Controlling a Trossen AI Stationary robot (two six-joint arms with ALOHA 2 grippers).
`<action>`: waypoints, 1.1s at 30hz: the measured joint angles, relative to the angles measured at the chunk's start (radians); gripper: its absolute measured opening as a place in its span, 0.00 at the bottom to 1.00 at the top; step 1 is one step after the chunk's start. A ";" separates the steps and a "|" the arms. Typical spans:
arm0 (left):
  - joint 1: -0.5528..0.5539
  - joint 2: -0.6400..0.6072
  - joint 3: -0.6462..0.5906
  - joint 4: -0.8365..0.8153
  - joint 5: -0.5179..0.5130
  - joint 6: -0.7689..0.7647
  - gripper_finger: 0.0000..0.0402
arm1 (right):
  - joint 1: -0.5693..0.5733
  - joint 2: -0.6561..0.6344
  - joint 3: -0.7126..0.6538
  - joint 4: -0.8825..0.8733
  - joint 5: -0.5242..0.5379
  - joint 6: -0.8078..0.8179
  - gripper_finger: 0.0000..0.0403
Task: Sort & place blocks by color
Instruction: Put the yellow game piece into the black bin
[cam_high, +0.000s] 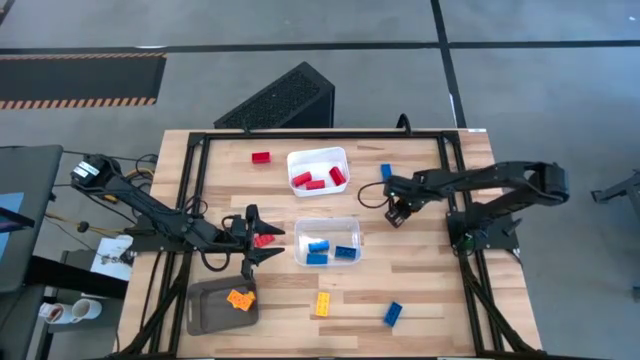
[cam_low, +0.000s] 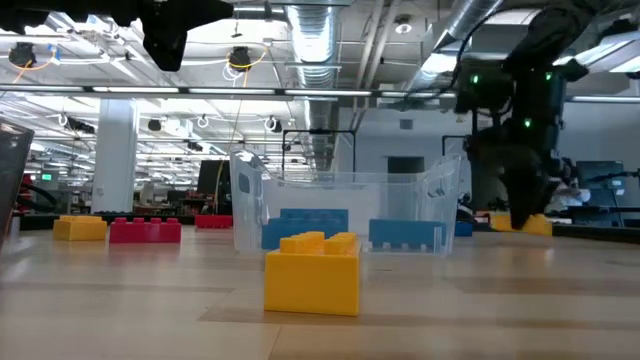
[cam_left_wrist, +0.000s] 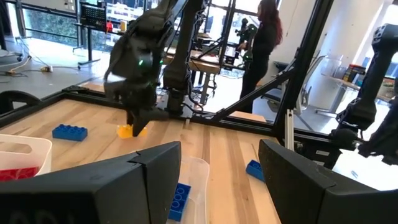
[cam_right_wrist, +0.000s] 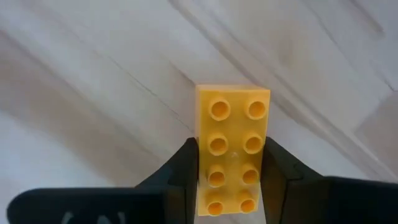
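My right gripper (cam_high: 398, 212) stands at the table's right, pointing down, shut on a yellow brick (cam_right_wrist: 231, 155) that lies on the wood. It also shows in the low view (cam_low: 525, 210) and the left wrist view (cam_left_wrist: 138, 118). My left gripper (cam_high: 258, 240) is open and empty, raised above a red brick (cam_high: 266, 240) left of the clear tray (cam_high: 327, 242). Its fingers (cam_left_wrist: 155, 165) stand wide apart. The white tray (cam_high: 318, 168) holds red bricks, the clear tray blue ones, and the grey tray (cam_high: 222, 305) orange ones (cam_high: 240, 298). My right gripper pinches the yellow brick's two long sides (cam_right_wrist: 202, 158) between its two fingers (cam_right_wrist: 183, 165), at one end of the brick. The fingers come from above, pointing down, and lie across the brick. The brick lies flat on the table, studs up (cam_low: 537, 225).
Loose bricks lie on the wood: a red one (cam_high: 261, 157) at the far left, a blue one (cam_high: 386, 172) near my right gripper, a yellow one (cam_high: 323, 304) and a blue one (cam_high: 393, 314) near the front edge. A black frame (cam_high: 200, 140) rims the table.
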 joint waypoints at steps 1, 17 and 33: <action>0.000 0.000 0.000 0.000 0.000 0.000 0.51 | 0.017 -0.022 0.000 0.013 0.001 0.011 0.29; 0.000 0.000 0.000 -0.001 0.057 -0.010 0.51 | 0.437 -0.129 0.005 0.889 0.159 -0.024 0.29; 0.097 0.274 0.128 0.083 0.149 -0.055 0.68 | 0.542 0.197 0.021 1.427 0.229 -0.165 0.29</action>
